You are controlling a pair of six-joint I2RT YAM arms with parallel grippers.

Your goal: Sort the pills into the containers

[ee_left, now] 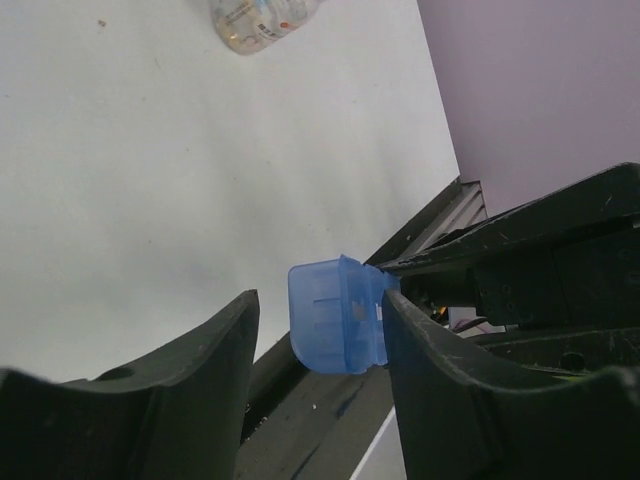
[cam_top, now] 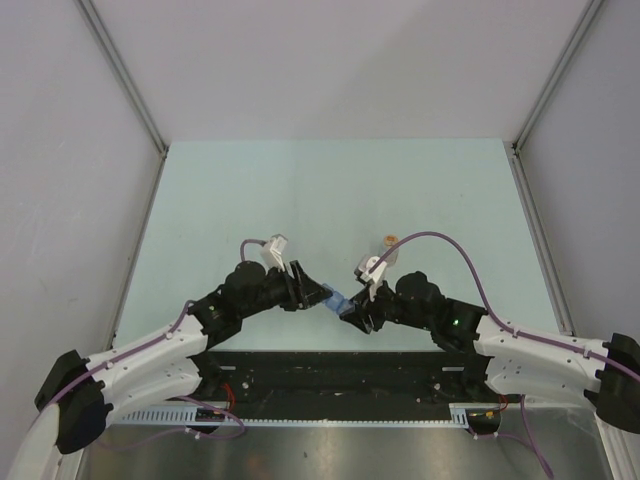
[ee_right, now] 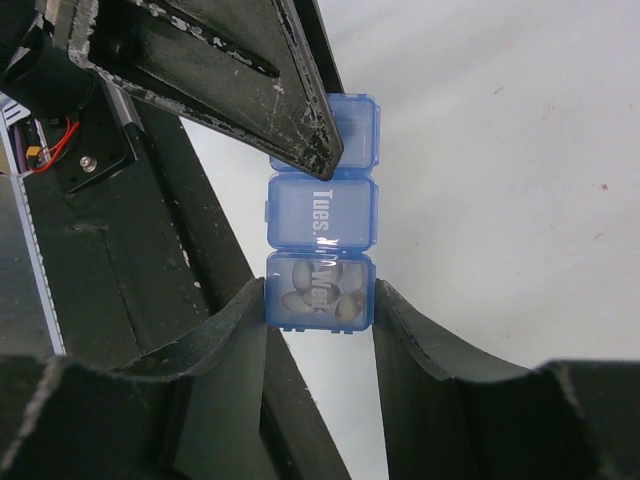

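Observation:
The containers [ee_right: 322, 215] are a translucent blue strip of three joined compartments, held in the air between the two arms and seen as a blue spot [cam_top: 336, 300] from above. My right gripper [ee_right: 320, 300] is shut on the end compartment marked "Wed", which holds several pale pills [ee_right: 318, 290] under its closed lid. My left gripper [ee_left: 320, 320] straddles the opposite end of the containers [ee_left: 335, 315]. Its right finger [ee_left: 440, 370] touches the box, while a gap remains beside its left finger [ee_left: 200, 370]. That finger's tip [ee_right: 250, 90] covers part of the far compartment.
A small clear bottle [cam_top: 390, 241] with an orange top stands on the pale table [cam_top: 330, 190] just beyond the right arm, and its base [ee_left: 262, 18] shows in the left wrist view. The black base rail [cam_top: 330, 365] runs below the grippers.

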